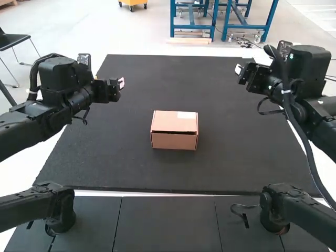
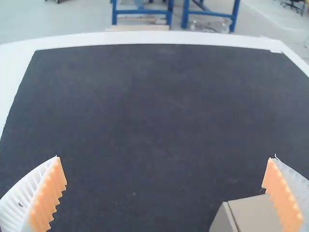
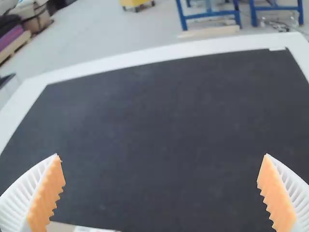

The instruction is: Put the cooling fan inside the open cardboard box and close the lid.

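Surface: a white desk (image 1: 21,176) carries a black mat (image 1: 220,105) that covers most of its top. The mat lies flat, with a fine grainy texture. White desk margin shows along the mat's left, far and near edges. Black panels (image 1: 168,226) adjoin the near edge.

Left arm: the left end effector (image 1: 119,84) hangs above the mat's left part, near the far-left corner, pointing toward the middle. Its white ribbed fingers are spread wide apart and hold nothing. In the left wrist view the left end effector (image 2: 163,162) frames bare mat between its orange pads (image 2: 48,198), and one corner of the box (image 2: 251,215) shows just beside one pad.

Centre: the box (image 1: 174,129) stands upright on the mat at mid-width, nearer the near edge than the far one. Its lid is down and flat, with a pale patch on top. It lies between the two end effectors and well apart from both.

Right arm: the right end effector (image 1: 240,71) hangs above the mat's right part, near the far edge, pointing toward the middle. In the right wrist view the right end effector (image 3: 159,159) has its fingers spread wide, with nothing between them.

Room: beyond the desk's far edge, a grey floor (image 3: 96,29) and blue frames (image 2: 145,9) are visible
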`<state>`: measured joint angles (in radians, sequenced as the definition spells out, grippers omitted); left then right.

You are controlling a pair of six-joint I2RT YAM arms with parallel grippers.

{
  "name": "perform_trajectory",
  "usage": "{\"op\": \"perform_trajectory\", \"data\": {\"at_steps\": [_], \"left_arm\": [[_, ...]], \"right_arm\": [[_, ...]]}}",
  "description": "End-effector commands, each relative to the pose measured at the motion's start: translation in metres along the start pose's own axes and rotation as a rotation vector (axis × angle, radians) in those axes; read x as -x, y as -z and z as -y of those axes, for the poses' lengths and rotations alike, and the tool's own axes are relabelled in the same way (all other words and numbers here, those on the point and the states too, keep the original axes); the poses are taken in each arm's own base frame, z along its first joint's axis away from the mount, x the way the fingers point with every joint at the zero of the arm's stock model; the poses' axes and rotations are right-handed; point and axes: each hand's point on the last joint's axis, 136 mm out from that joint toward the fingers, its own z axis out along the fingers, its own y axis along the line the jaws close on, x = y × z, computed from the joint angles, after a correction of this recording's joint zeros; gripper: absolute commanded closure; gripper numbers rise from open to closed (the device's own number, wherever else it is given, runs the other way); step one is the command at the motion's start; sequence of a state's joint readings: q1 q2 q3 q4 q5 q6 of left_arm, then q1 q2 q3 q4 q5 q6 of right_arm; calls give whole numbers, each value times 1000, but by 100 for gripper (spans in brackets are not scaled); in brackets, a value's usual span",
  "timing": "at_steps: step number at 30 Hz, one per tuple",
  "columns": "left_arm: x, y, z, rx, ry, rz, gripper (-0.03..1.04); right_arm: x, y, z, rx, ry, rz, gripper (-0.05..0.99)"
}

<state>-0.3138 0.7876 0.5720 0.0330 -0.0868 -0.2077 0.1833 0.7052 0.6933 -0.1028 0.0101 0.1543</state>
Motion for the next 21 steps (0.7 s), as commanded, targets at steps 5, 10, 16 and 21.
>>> {"op": "perform_trajectory", "data": {"at_steps": [5, 10, 16, 21], "left_arm": [[4, 29, -19, 39, 27, 165, 5], [-6, 38, -26, 53, 29, 205, 5], [-15, 55, -36, 80, 9, 279, 5], [-18, 73, -33, 50, 7, 339, 5]], "right_arm": [[-32, -4, 30, -47, 52, 19, 2], [-53, -2, 31, -21, 58, 59, 2], [-76, 4, 28, 8, 65, 83, 2], [-82, 13, 25, 34, 68, 115, 2]]}}
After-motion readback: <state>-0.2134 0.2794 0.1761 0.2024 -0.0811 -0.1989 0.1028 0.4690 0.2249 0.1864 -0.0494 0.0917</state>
